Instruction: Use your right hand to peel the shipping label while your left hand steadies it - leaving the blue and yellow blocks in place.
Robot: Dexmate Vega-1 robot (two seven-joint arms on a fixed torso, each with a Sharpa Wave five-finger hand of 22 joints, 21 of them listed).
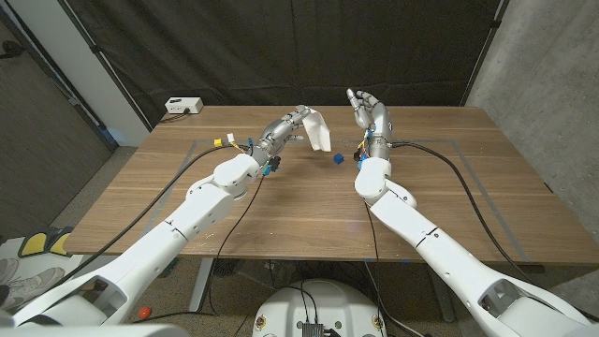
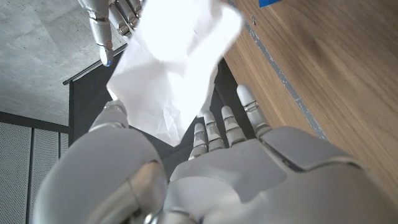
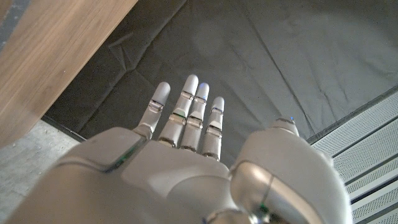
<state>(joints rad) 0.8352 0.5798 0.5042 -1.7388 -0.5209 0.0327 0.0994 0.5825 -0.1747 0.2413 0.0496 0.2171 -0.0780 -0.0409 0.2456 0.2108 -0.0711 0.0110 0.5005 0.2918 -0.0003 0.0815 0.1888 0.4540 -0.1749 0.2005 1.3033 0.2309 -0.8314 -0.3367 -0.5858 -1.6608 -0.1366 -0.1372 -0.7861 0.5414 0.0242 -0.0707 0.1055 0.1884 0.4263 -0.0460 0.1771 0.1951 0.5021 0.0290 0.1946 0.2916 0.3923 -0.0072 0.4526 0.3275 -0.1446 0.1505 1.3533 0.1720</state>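
My left hand is raised over the far middle of the table and holds a white shipping label, which hangs crumpled from its fingers. In the left wrist view the label stands above my left hand, with fingers of the right hand just beyond it. My right hand is lifted a short way right of the label, fingers apart and holding nothing; the right wrist view shows that hand bare too. A small blue block lies on the wood between the two wrists. A small yellow block lies left of my left wrist.
A white box with a cable sits at the table's far left corner. Black cables run across the right side of the table. A dark curtain hangs behind the table, and grey tape lines mark the wood.
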